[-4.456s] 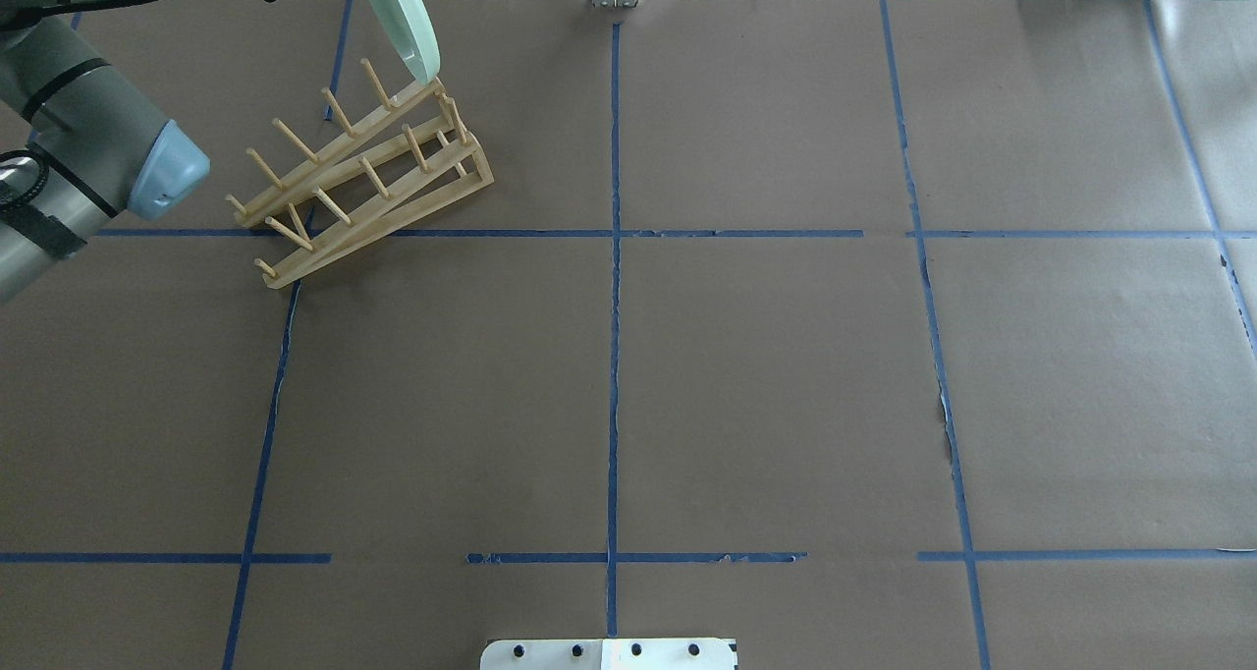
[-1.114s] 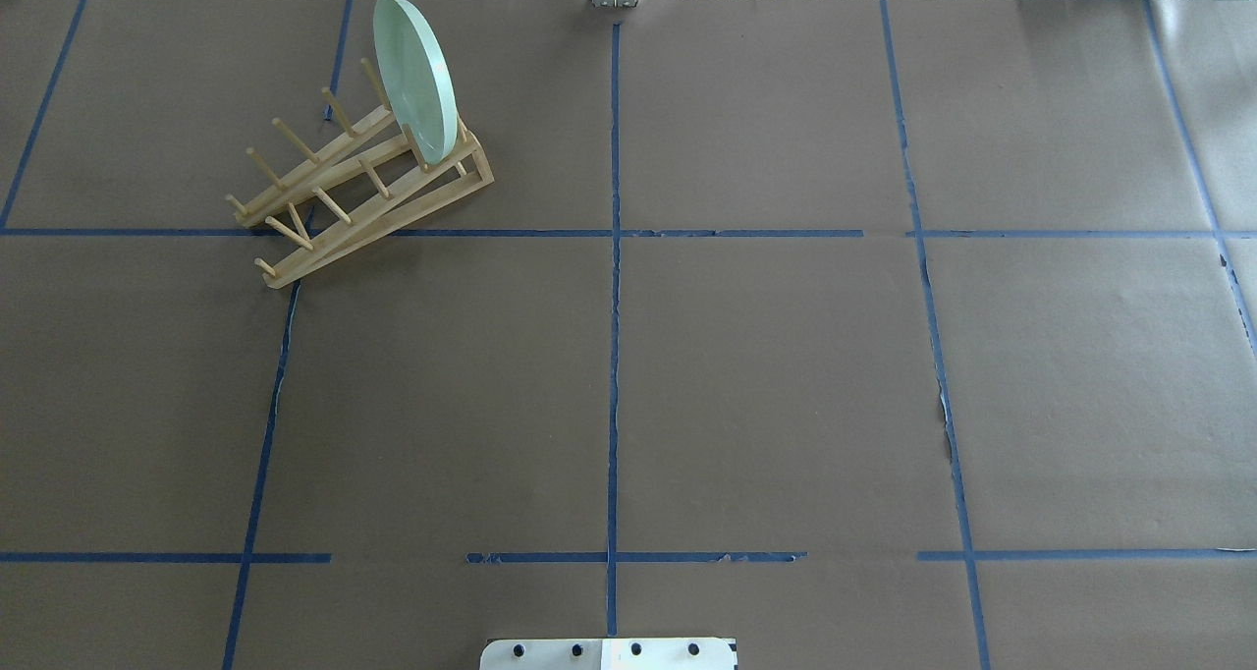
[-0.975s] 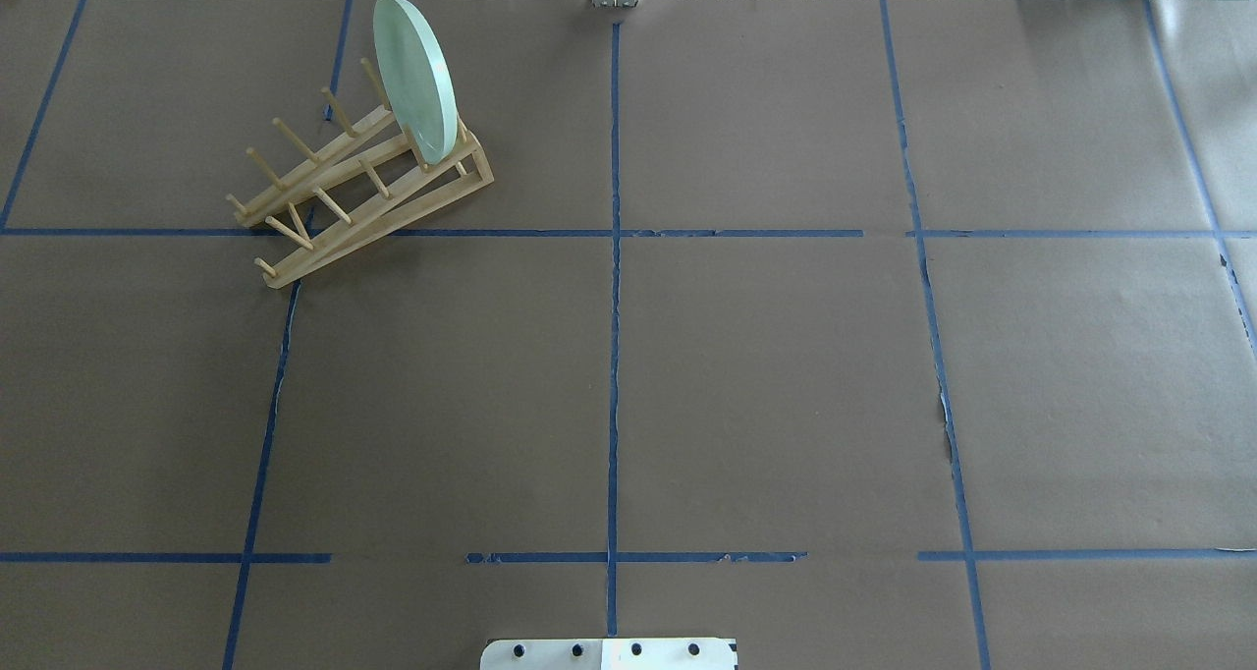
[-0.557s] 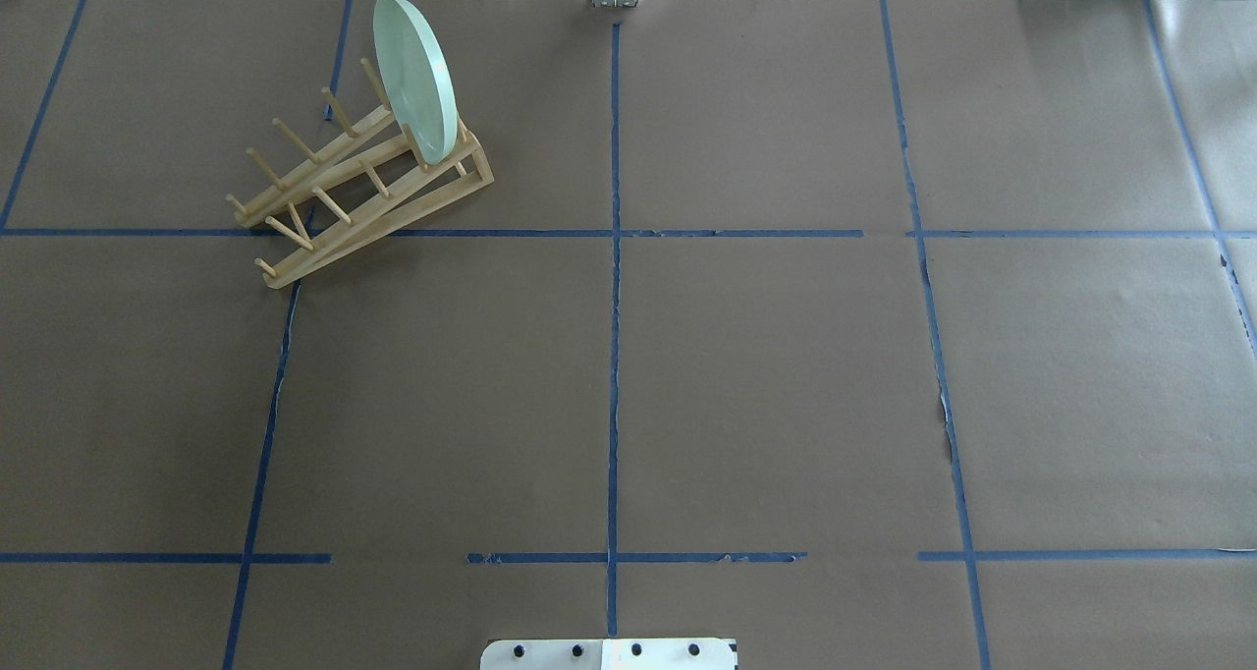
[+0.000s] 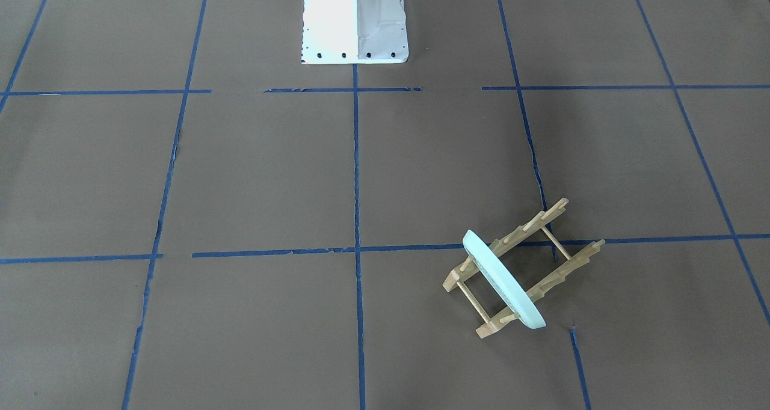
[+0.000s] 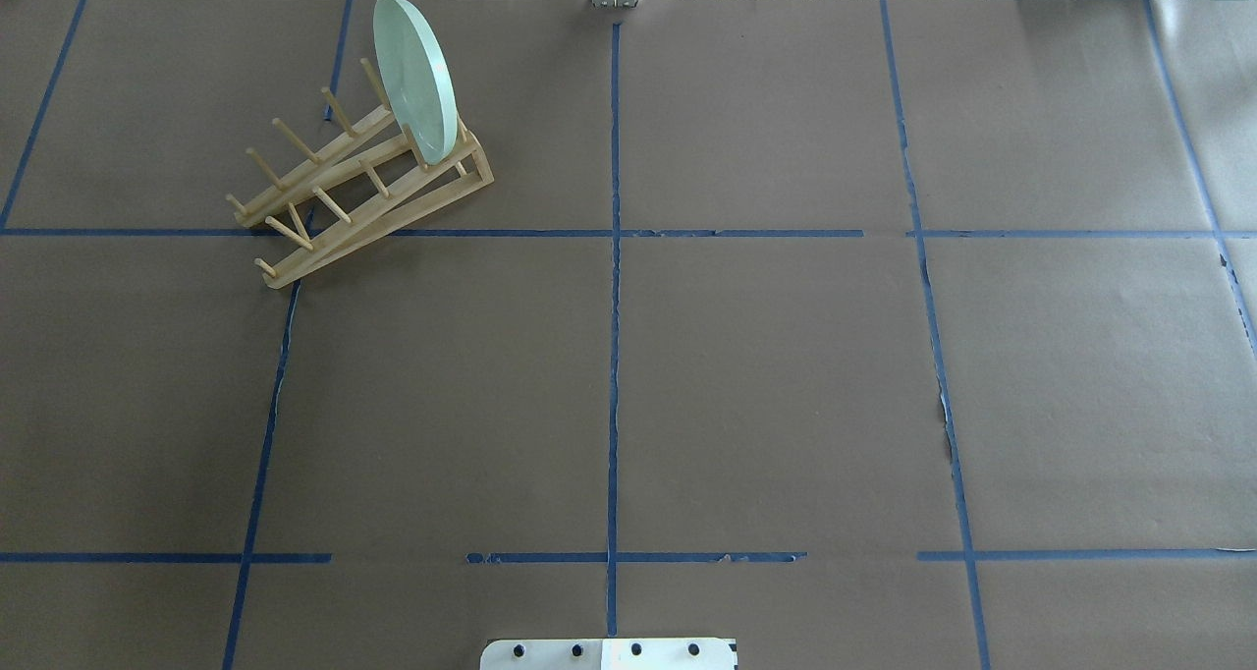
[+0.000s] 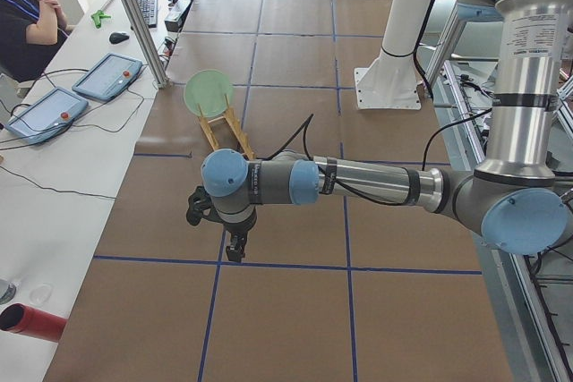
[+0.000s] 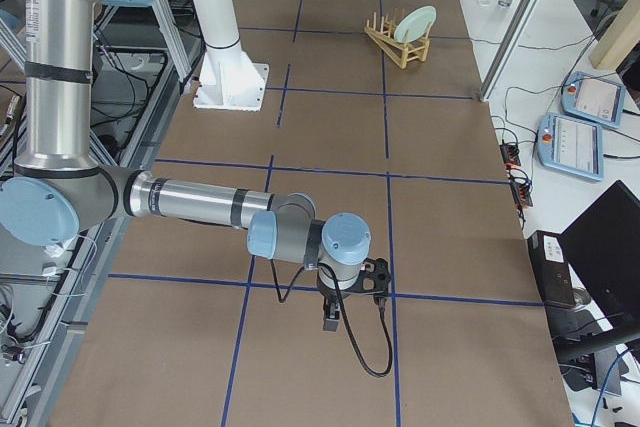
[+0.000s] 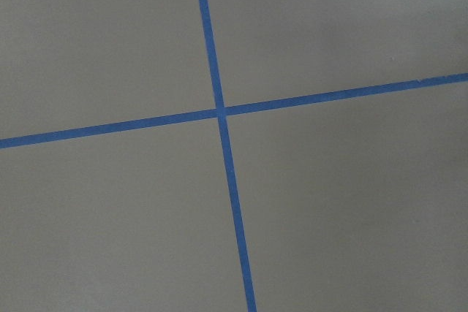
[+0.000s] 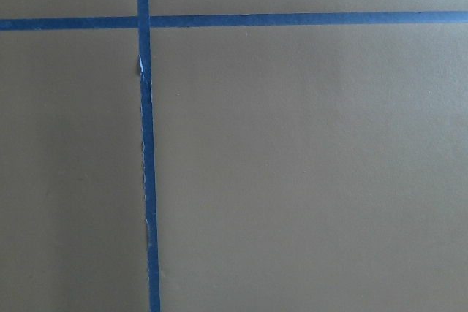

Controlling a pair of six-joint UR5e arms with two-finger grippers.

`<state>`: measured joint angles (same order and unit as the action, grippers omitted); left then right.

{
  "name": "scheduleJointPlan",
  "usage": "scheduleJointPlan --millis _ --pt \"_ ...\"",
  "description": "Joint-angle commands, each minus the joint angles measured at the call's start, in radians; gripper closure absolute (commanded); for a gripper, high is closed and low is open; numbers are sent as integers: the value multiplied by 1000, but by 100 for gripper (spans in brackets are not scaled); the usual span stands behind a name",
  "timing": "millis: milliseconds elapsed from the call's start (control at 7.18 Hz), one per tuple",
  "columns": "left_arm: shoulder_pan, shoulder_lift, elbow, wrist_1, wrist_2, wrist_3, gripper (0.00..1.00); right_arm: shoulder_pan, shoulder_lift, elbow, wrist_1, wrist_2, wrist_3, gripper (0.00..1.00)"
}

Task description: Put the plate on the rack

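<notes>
The plate (image 6: pixel 417 76) stands on its edge in the rack (image 6: pixel 324 208), slotted between the pegs at the end farthest from the robot and tipped a little off upright. The rack sits at an angle on the far part of the desk (image 6: pixel 766 375), on the robot's left side, across a strip of blue tape (image 6: pixel 616 356). The left gripper (image 7: pixel 235 248) hangs pointing down over the brown paper, well apart from the rack; I cannot tell whether it is open or closed. The right gripper (image 8: pixel 333 319) hangs low near the opposite end of the desk, and its state is equally unclear from here.
</notes>
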<state>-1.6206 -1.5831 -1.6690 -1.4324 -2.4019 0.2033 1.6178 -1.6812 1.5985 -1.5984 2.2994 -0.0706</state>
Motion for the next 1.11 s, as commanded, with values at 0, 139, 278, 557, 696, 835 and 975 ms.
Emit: scheduleJointPlan --millis 0,139,278,557,696,835,975 --pt "-5 9 2 -5 9 2 0 -1 0 0 0 0 0 0" --pt "-5 12 2 -5 9 4 0 -1 0 0 0 0 0 0" --pt "-5 12 2 -5 9 5 0 -1 0 0 0 0 0 0" --pt "-5 18 -2 -5 9 5 0 1 0 1 0 0 0 0" --pt "-5 20 -5 -5 9 4 0 -1 0 0 0 0 0 0" --pt "-5 20 -5 -5 9 4 0 -1 0 0 0 0 0 0" --pt "-5 20 -5 -5 10 4 0 1 0 0 0 0 0 0"
